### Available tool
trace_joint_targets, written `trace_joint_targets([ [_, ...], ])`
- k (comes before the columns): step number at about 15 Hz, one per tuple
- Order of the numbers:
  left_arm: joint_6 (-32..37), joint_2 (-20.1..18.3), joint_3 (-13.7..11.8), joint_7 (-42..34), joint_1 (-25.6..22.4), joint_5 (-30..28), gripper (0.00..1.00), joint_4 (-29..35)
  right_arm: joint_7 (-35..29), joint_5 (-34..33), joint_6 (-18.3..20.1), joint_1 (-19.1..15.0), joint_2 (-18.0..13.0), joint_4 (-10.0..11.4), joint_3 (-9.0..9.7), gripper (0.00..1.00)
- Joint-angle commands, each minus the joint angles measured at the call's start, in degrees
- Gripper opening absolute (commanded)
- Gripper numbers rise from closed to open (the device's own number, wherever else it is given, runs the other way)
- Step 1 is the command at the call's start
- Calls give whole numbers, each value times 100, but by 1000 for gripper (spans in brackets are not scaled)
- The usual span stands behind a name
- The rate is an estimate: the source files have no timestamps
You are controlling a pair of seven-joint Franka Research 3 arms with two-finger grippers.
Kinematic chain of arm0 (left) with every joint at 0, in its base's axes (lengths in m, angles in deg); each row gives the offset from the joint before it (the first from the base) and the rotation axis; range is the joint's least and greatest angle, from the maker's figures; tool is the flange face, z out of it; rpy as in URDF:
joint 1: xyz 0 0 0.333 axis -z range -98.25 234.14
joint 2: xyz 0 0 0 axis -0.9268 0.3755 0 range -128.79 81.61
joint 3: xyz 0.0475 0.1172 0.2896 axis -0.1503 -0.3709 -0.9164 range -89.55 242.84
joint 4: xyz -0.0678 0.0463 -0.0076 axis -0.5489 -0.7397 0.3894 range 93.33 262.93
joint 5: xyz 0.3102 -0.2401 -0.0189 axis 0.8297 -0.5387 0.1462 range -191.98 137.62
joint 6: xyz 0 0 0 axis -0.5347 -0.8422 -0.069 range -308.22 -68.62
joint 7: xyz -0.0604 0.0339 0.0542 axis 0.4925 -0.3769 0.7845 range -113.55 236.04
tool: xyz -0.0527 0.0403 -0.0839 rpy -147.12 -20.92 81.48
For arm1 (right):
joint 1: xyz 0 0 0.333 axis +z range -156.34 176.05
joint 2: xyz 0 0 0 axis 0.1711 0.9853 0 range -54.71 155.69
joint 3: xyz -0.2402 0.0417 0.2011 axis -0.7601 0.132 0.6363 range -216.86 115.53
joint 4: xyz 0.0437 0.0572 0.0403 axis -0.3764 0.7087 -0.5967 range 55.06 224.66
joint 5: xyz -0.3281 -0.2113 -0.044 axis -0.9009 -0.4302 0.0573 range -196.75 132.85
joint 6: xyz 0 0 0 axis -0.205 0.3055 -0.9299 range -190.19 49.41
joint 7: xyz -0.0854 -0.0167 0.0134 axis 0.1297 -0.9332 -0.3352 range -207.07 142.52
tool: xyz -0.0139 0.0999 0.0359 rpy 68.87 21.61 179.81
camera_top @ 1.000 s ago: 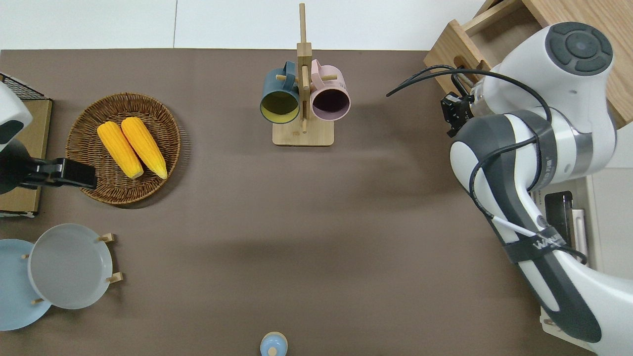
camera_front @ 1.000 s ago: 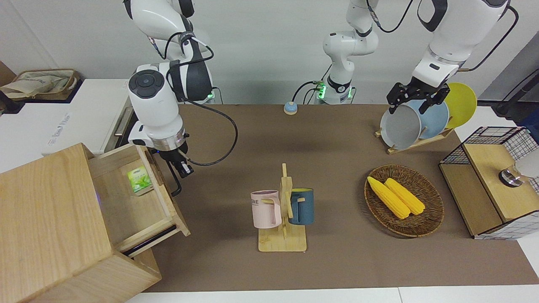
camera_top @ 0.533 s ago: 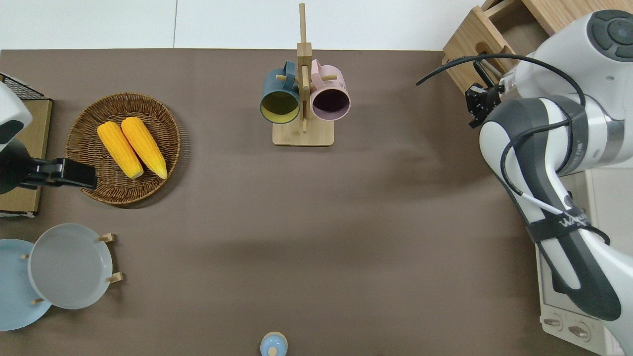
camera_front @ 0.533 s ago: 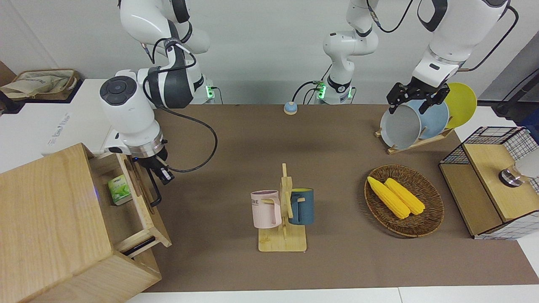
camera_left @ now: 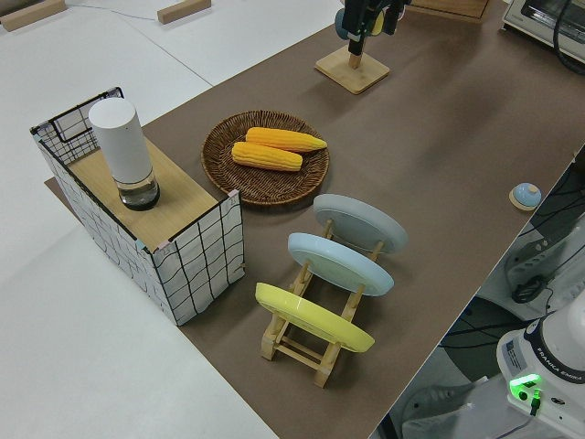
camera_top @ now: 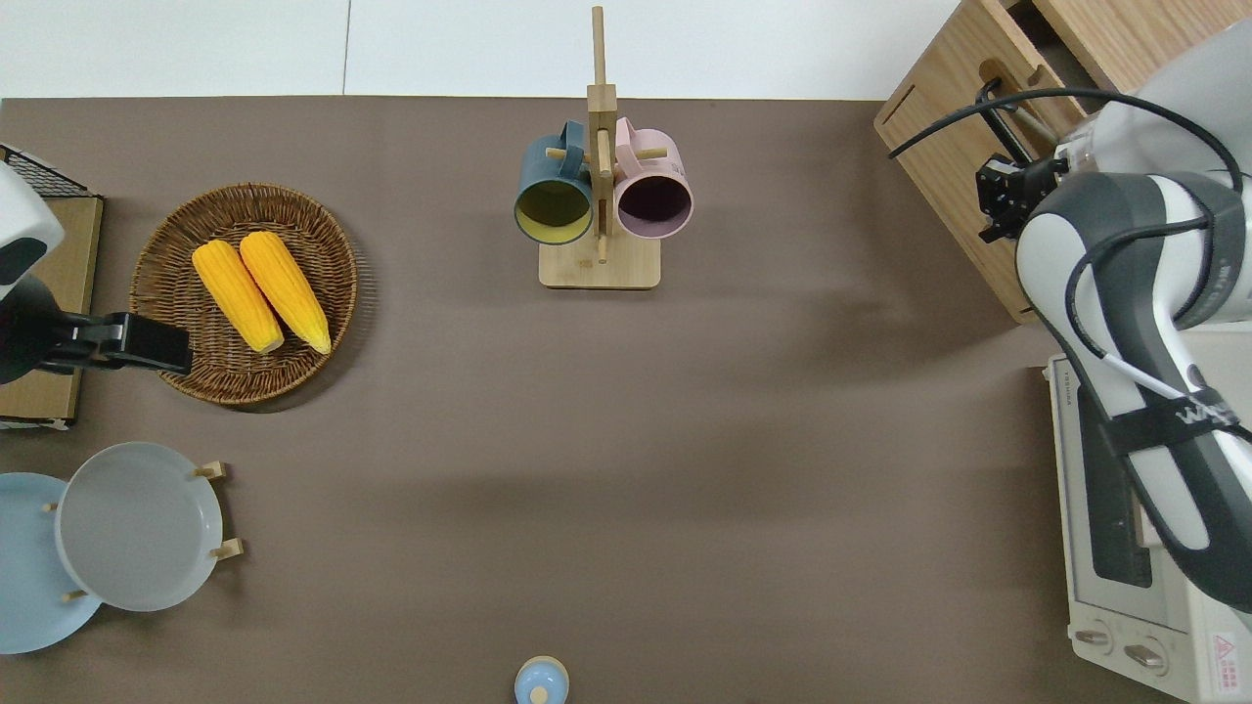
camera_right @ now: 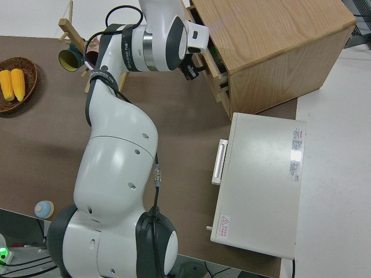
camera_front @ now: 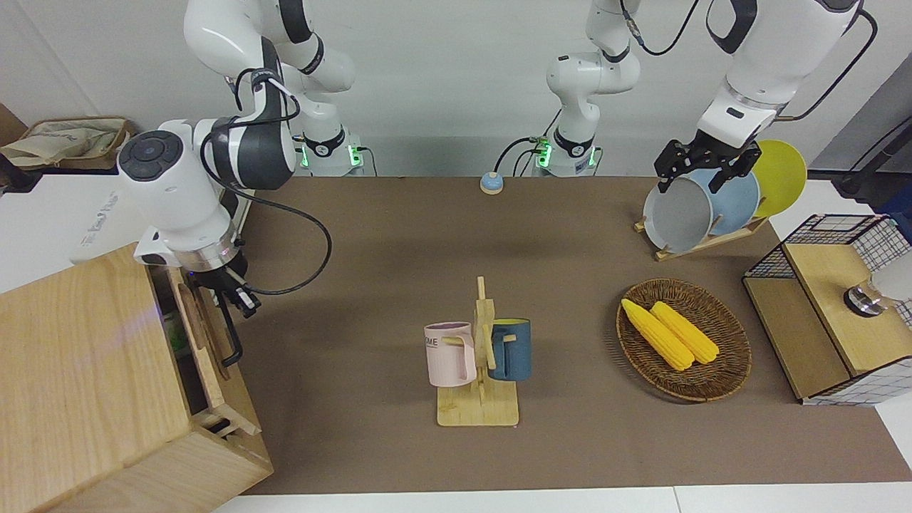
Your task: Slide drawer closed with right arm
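The light-wood drawer (camera_front: pixel 204 340) stands almost pushed into its cabinet (camera_front: pixel 78 370) at the right arm's end of the table, with only a narrow gap left. Its black bar handle (camera_front: pixel 233 335) runs along the front panel. My right gripper (camera_front: pixel 240 297) looks shut and presses against the drawer front at the handle's end nearer to the robots. The overhead view shows the same: right gripper (camera_top: pixel 1000 192) beside the handle (camera_top: pixel 1003 112) on the drawer panel (camera_top: pixel 939 137). My left arm is parked, its gripper (camera_front: pixel 702 169) open.
A white oven (camera_top: pixel 1105 548) sits beside the cabinet, nearer to the robots. A mug rack (camera_front: pixel 479 406) with a pink and a blue mug stands mid-table. Toward the left arm's end are a wicker basket (camera_front: pixel 727 374) with corn, a plate rack (camera_front: pixel 702 206) and a wire box (camera_front: pixel 826 299).
The right gripper has moved toward the cabinet, pushing the drawer from well open to nearly closed. The green packet inside is now almost hidden. The left arm has not moved.
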Motion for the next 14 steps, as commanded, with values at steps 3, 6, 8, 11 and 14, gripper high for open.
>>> trace_joint_targets([
  [3, 113, 65, 37, -56, -22, 98, 993, -149, 279, -82, -82, -213, 178, -234, 130, 0],
  [6, 113, 65, 37, -56, -22, 98, 993, -149, 323, -82, -82, -213, 231, -313, 130, 0],
  [8, 113, 65, 37, -56, -22, 98, 993, -140, 340, -99, -82, -222, 284, -374, 130, 0],
  [11, 113, 65, 37, -56, -22, 98, 993, -149, 638, -90, -125, -415, 345, -445, 218, 0],
  [14, 113, 65, 37, -56, -22, 98, 993, -149, 745, -99, -161, -643, 380, -445, 394, 0],
])
